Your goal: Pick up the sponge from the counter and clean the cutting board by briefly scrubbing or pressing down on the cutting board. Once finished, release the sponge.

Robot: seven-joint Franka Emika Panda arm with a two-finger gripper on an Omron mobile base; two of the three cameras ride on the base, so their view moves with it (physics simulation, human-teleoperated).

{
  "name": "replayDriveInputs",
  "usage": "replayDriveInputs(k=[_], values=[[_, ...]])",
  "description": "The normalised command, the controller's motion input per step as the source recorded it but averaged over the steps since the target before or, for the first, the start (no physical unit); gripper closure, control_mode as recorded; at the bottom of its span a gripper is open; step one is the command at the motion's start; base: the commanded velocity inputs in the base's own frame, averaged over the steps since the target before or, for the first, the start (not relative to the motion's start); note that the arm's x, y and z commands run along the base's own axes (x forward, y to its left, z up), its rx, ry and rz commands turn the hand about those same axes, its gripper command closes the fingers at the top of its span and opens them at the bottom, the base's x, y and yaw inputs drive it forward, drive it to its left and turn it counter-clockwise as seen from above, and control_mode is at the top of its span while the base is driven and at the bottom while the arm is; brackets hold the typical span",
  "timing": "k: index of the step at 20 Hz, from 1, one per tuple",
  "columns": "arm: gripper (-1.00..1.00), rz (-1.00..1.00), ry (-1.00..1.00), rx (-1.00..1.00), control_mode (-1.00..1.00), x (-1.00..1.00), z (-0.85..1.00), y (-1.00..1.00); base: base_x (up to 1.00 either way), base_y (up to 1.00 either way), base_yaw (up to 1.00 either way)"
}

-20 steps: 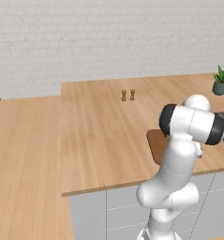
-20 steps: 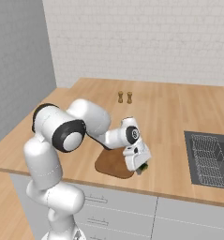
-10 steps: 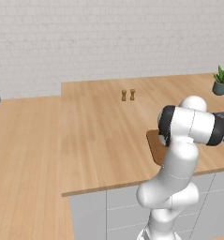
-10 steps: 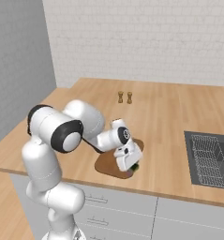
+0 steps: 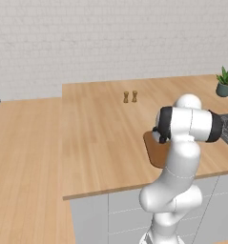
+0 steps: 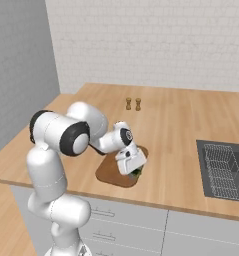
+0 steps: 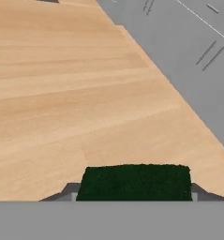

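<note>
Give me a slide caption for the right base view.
Gripper presses the green sponge onto the cutting board near the counter edge.

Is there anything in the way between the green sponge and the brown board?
Nothing visible. The pincer holds the sponge right at the cutting board, near its right edge.
</note>
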Motion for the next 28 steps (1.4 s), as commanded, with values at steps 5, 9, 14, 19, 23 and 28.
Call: replayDriveInputs(k=[5,9,14,19,23,28], values=[[1.0,-0.1,0.01,0.0,-1.0,0.88,-0.89,0.97,0.0,0.0,0.0],[1.0,-0.15,-0.02,-0.06,-1.0,0.46,-0.8,1.0,0.0,0.0,0.0],[1.0,-0.24,-0.13,-0.21,-1.0,0.35,-0.73,0.97,0.0,0.0,0.0],[1.0,-0.28,-0.24,-0.2,-1.0,0.44,-0.46,0.63,0.0,0.0,0.0],[1.0,-0.3,-0.32,-0.16,-1.0,0.31,-0.26,0.91,0.0,0.0,0.0],[1.0,-0.32,-0.19,-0.18,-1.0,0.45,-0.6,1.0,0.0,0.0,0.0]])
